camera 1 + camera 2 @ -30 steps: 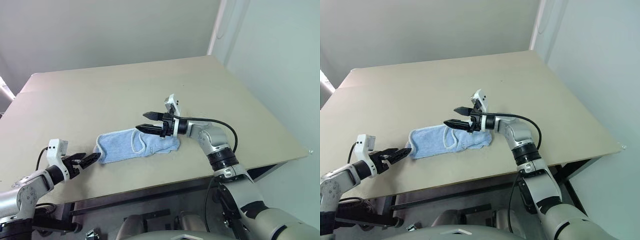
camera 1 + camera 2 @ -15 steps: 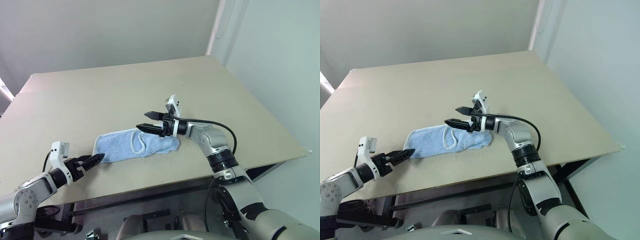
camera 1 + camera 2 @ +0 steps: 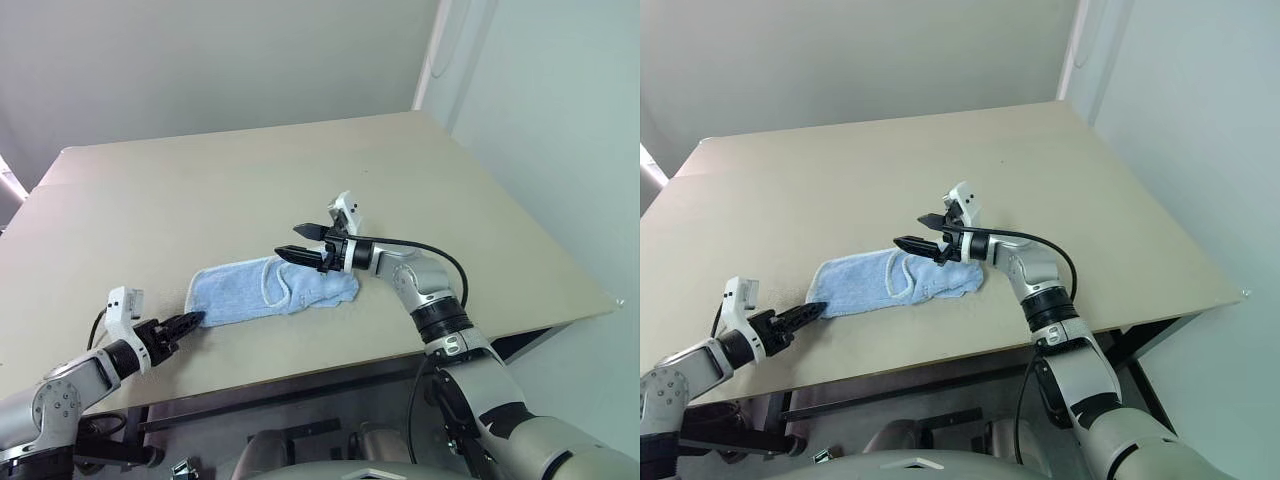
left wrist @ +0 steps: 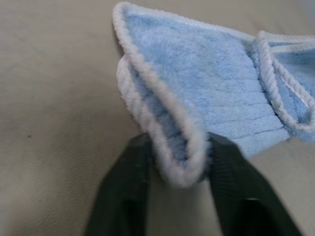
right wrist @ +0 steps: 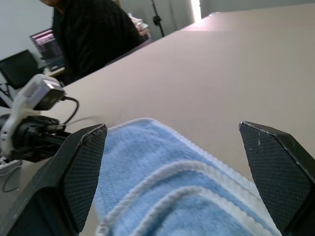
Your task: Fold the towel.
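The light blue towel (image 3: 270, 290) lies bunched lengthwise on the tan table (image 3: 250, 180), its whitish border curling over the top. My left gripper (image 3: 190, 321) is at the towel's left end. In the left wrist view its two black fingers (image 4: 125, 191) stand on either side of a folded corner of the towel (image 4: 211, 83), and it is closing on it. My right gripper (image 3: 290, 241) hovers just above the towel's right half, pointing left, with its jaws wide open and nothing between them. The towel (image 5: 162, 191) lies below them in the right wrist view.
The table's front edge runs just below the towel. A person in dark clothes (image 5: 93, 34) sits beyond the table's left side near a monitor. A wall stands behind the table.
My left gripper is closing its fingers on the towel's left corner; a second ago they stood open beside it. The right gripper stays open above the towel.
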Motion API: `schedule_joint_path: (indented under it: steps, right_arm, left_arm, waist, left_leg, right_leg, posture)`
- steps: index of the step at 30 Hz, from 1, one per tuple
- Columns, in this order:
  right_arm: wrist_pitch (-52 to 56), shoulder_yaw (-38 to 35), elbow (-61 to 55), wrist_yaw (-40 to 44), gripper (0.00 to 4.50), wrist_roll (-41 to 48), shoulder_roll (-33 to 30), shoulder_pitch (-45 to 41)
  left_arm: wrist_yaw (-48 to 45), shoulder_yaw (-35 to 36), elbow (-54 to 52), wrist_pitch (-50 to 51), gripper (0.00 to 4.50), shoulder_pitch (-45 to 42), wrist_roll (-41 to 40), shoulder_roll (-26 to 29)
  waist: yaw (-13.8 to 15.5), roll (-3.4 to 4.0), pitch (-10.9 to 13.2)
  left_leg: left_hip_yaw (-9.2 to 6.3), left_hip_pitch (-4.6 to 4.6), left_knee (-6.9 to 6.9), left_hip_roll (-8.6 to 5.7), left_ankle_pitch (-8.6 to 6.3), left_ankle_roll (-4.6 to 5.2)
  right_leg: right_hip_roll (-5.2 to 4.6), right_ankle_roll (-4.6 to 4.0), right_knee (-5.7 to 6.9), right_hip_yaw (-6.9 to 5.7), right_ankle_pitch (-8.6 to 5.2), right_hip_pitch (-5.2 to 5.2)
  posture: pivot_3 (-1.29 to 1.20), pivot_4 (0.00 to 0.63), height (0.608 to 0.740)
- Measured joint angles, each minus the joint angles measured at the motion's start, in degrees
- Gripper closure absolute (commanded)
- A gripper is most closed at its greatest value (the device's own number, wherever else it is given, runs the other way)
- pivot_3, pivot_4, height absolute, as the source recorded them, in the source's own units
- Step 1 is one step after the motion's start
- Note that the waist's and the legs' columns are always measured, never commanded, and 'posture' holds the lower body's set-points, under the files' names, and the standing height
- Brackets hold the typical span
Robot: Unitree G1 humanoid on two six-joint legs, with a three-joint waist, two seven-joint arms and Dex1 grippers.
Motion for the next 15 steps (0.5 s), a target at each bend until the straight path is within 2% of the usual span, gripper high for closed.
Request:
schedule_joint_path:
  steps: [1, 2, 8, 15]
  right_arm:
    - [-0.42, 0.0, 0.6, -0.4, 0.0, -0.42, -0.01, -0.2]
    - [-0.78, 0.0, 0.92, -0.62, 0.0, -0.8, -0.06, -0.28]
    - [-1.99, -0.02, 2.79, -1.61, 0.0, -1.53, -0.15, -0.84]
    - [-1.4, -0.18, 1.34, 1.02, 0.0, -0.52, -0.95, -0.84]
  left_arm:
    - [-0.09, 0.04, 0.04, -0.02, 4.29, -0.03, -0.17, 0.0]
    - [-0.26, 0.1, 0.23, -0.03, 4.48, -0.1, -0.39, 0.02]
    - [-1.16, 1.28, 2.36, -0.57, 4.48, -0.72, -0.44, 1.56]
    - [-2.65, 4.06, 7.51, -1.09, 4.48, -2.37, 0.49, 9.34]
  waist:
    - [-0.03, 0.0, 0.0]
    - [-0.04, 0.0, 0.0]
    - [-0.05, 0.0, 0.0]
    - [-0.17, -0.02, 0.01]
  left_leg:
    - [0.0, 0.0, 0.0, 0.01, 0.0, 0.0]
    - [0.0, 0.0, 0.0, 0.01, 0.0, 0.0]
    - [0.0, -0.01, -0.02, 0.01, 0.0, 0.0]
    - [0.01, -0.09, -0.08, 0.03, 0.0, 0.0]
  right_leg:
    - [0.0, 0.0, 0.0, 0.0, 0.0, 0.0]
    - [0.01, 0.0, 0.0, 0.0, 0.0, 0.0]
    - [0.02, 0.0, 0.0, 0.0, 0.0, -0.03]
    - [0.03, -0.01, 0.0, 0.01, 0.0, -0.14]
  posture:
    - [0.0, 0.0, 0.74]
    - [0.0, 0.0, 0.74]
    - [0.0, 0.0, 0.74]
    - [0.0, 0.0, 0.74]
